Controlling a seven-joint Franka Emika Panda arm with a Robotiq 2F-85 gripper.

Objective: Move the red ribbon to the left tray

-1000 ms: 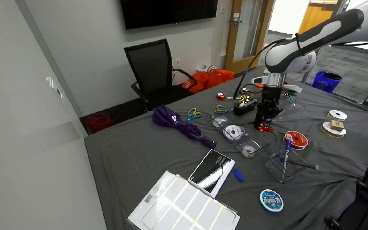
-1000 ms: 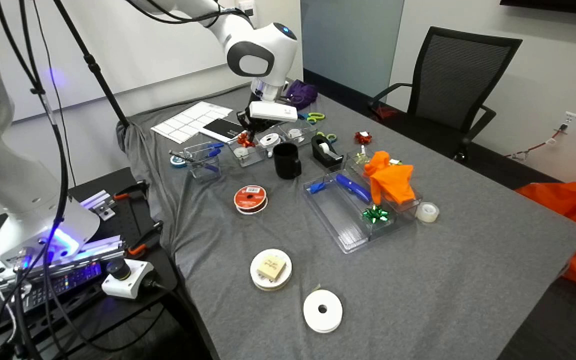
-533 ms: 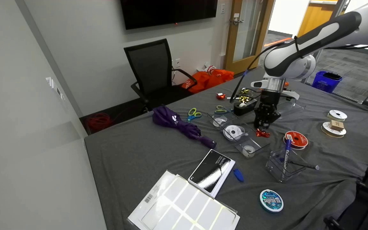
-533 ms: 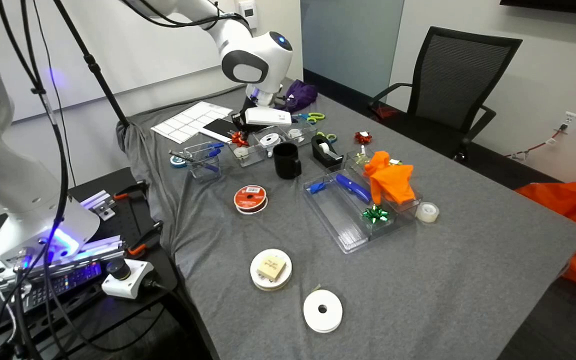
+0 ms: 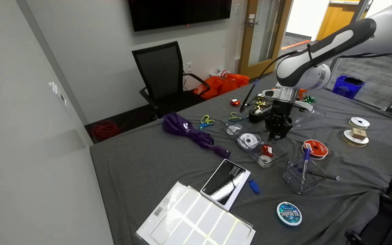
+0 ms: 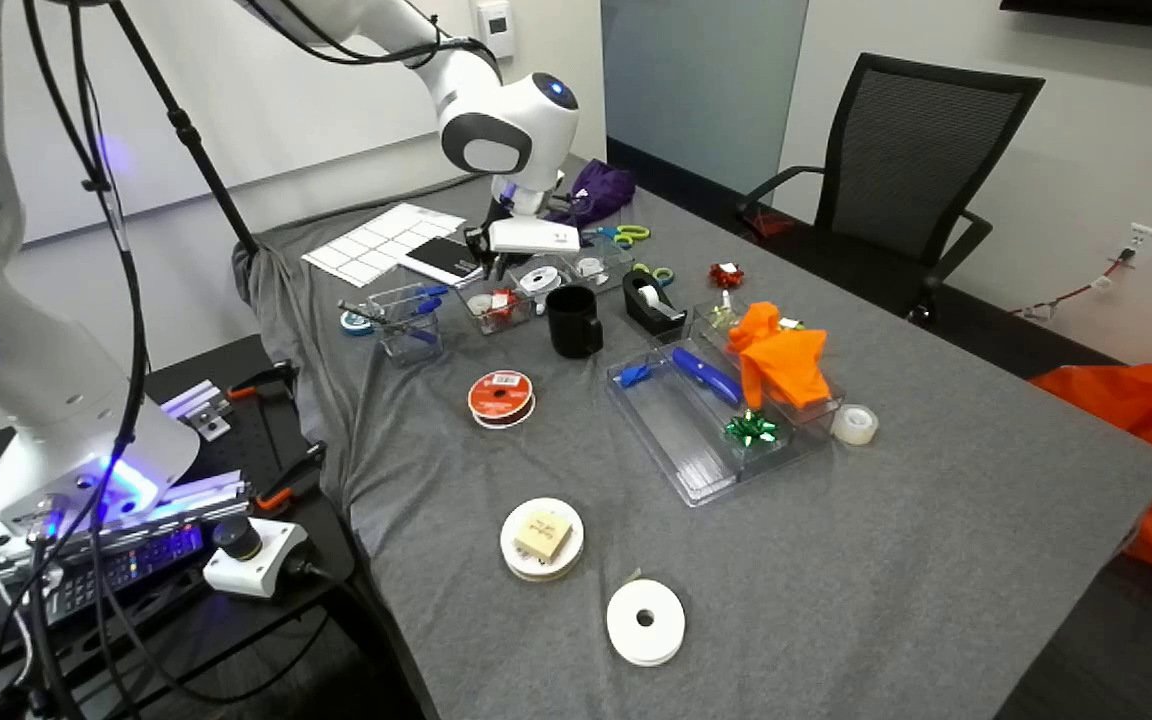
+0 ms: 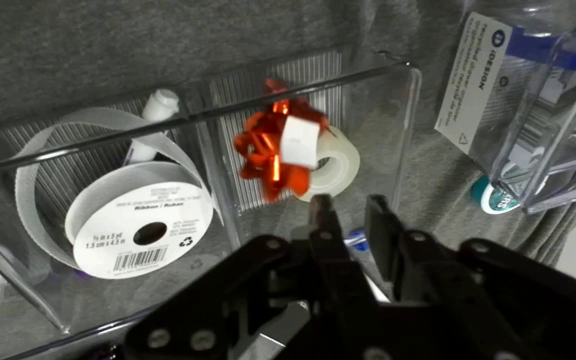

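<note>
The shiny red ribbon bow (image 7: pixel 280 150) with a white sticker lies in the end compartment of a clear divided tray (image 5: pixel 278 157), against a tape roll (image 7: pixel 343 165). The bow looks slightly blurred in the wrist view. It also shows in both exterior views (image 5: pixel 267 150) (image 6: pixel 503 304). My gripper (image 7: pixel 349 202) is open and empty, with a gap between its fingertips. It hovers above the tray beside the bow, not touching it. In the exterior views the gripper (image 5: pixel 273 139) (image 6: pixel 496 272) is just above the tray's edge.
A white ribbon spool (image 7: pixel 143 230) fills the middle compartment. A black mug (image 6: pixel 574 322) and tape dispenser (image 6: pixel 653 305) stand close by. A clear pen holder (image 5: pixel 301 177) and red spool (image 5: pixel 315 148) are near. A larger clear tray (image 6: pixel 701 490) holds an orange cloth.
The gripper has moved toward the tray and let go of the red bow. The bow has dropped from its fingertips into the tray's end compartment.
</note>
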